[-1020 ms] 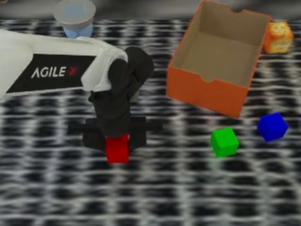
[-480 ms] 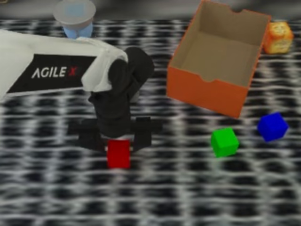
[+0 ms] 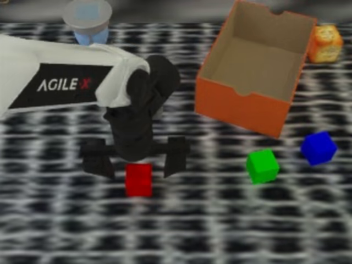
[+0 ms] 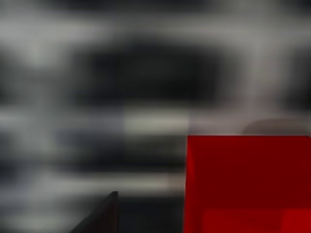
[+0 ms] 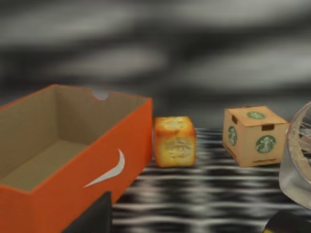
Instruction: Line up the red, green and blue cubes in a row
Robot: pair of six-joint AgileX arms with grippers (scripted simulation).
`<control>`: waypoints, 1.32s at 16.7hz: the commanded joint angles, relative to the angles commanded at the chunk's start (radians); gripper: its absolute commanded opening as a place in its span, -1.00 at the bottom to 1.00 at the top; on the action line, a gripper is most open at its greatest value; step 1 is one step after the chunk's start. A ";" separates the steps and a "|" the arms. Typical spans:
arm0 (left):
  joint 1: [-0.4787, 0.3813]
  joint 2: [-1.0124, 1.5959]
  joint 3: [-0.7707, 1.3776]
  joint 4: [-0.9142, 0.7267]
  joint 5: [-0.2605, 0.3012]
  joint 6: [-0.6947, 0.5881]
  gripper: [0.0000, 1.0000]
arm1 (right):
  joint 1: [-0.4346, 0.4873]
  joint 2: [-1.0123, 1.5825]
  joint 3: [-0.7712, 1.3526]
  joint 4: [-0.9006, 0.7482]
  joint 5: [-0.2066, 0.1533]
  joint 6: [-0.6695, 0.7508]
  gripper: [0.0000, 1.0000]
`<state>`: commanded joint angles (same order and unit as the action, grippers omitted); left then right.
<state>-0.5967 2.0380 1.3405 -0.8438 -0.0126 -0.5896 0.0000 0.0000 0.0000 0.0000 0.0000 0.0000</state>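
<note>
The red cube [image 3: 138,179] rests on the patterned table at left of centre. My left gripper [image 3: 137,164] stands open just behind it, its fingers [image 3: 98,160] spread wide to either side and touching nothing. In the left wrist view the red cube [image 4: 248,184] fills the corner beside one dark fingertip [image 4: 99,218]. The green cube [image 3: 262,165] and the blue cube [image 3: 318,147] sit apart at the right, in front of the orange box. My right arm is out of the top view; its wrist view shows two fingertips [image 5: 92,218] far apart with nothing between them.
A large open orange cardboard box [image 3: 242,104] stands at the back right, with an orange-yellow block [image 3: 324,43] to the right of it. A pale blue cup [image 3: 87,19] is at the back left. The right wrist view also shows a small logo carton [image 5: 252,136] and a glass object [image 5: 299,155].
My left gripper's fingers have spread apart and let go of the red cube, which now lies free on the table. The green and blue cubes have not moved.
</note>
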 joint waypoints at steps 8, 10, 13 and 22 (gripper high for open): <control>0.009 -0.049 0.091 -0.146 0.000 -0.004 1.00 | 0.000 0.000 0.000 0.000 0.000 0.000 1.00; 0.013 -0.075 0.131 -0.214 0.000 -0.006 1.00 | 0.000 0.000 0.000 0.000 0.000 0.000 1.00; 0.017 -0.095 0.156 -0.251 -0.001 -0.006 1.00 | 0.000 0.000 0.000 0.000 0.000 0.000 1.00; 0.084 -0.246 0.017 -0.155 -0.009 0.003 1.00 | 0.046 0.153 0.147 -0.099 0.001 0.024 1.00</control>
<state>-0.5130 1.7919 1.3573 -0.9988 -0.0216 -0.5867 0.0462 0.1533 0.1472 -0.0992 0.0005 0.0240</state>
